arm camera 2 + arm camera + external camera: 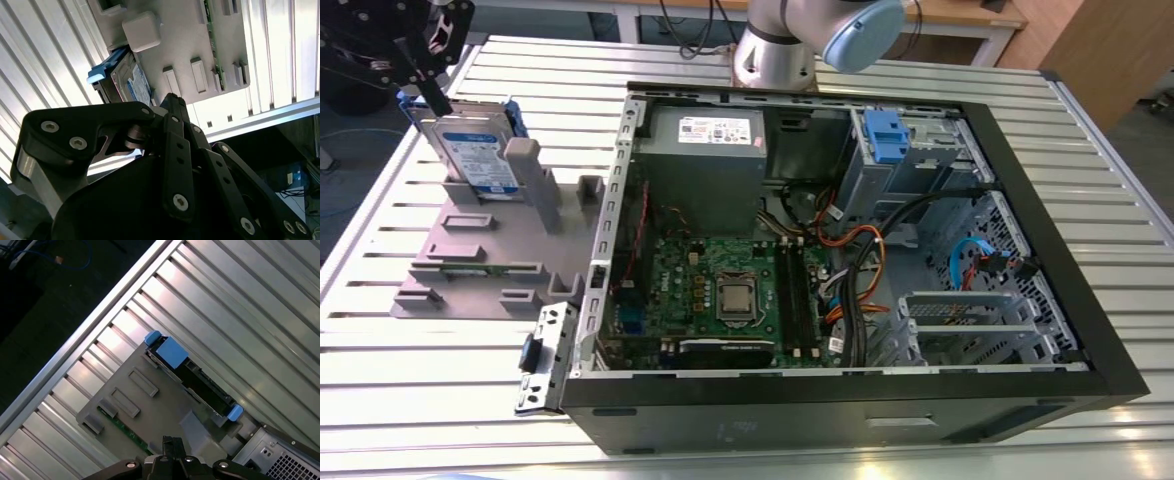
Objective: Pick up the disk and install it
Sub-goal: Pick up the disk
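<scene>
Disk [470, 150] on edge in the grey stand [467, 240], out on the slatted table [414, 400] at the exterior view's left of the open case [854, 420], blue bracket around it and label side facing the camera. Gripper [438, 100] hangs just over its top corner, and in both wrist views the fingers [171, 97] look pressed together with nothing between them; whether the tip touches the bracket, I cannot tell. That is the first worry: coming down with the fingers together would land them on the disk's top edge, not around it, and could rock it in its slot or jam it harder. Next, the tall post [523, 165] stands right beside the disk, so a finger opening wide on that side could catch it and shift the whole stand. The gripper sits toward one end, too, and a bite off-centre, or on the plastic bracket alone, may let the disk swing or slip under its weight. Over in the case, the drive bay [907, 160] sits close to the rim with cables [867, 245] bunched just beside it, so a tilted disk could snag there or bind on the way in.
</scene>
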